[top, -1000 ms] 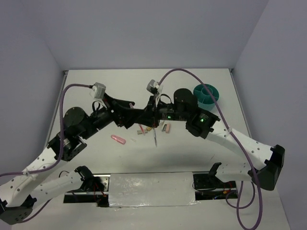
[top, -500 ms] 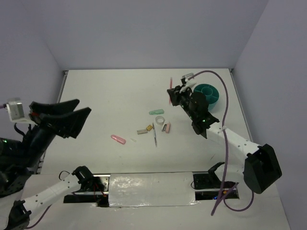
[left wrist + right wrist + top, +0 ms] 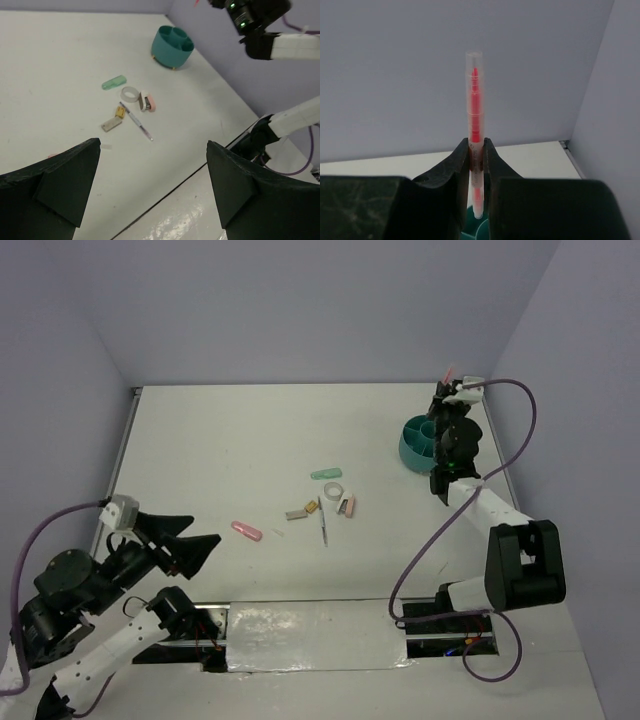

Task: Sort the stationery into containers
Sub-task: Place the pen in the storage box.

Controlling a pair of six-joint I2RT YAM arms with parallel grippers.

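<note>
Right wrist view: the right jaws are pressed onto a thin pink pen (image 3: 474,105) and pinch it low on its clear barrel. The pen stands upright, most of it rising above the jaws. Its lower end pokes out just beneath them, over the rim of the teal cup (image 3: 470,234). No writing on the pen can be made out.

From the top view, the right arm (image 3: 495,515) reaches to the far right side of the worktop (image 3: 230,440), its wrist lifted over the teal cup (image 3: 412,452), with the pen tip (image 3: 449,371) showing above it.

The left arm (image 3: 75,585) is folded back at the near left corner and its jaws are spread wide, holding nothing. Well ahead of those jaws lies a loose cluster: a mint-green capsule (image 3: 114,82), a white tape ring (image 3: 130,93), a slim grey pen (image 3: 137,122), a grey-tan block (image 3: 111,124) and a small yellow block (image 3: 120,111) whose dark marks are too small to read. A pink capsule (image 3: 246,531) lies apart from the cluster, nearer the left jaws.
</note>
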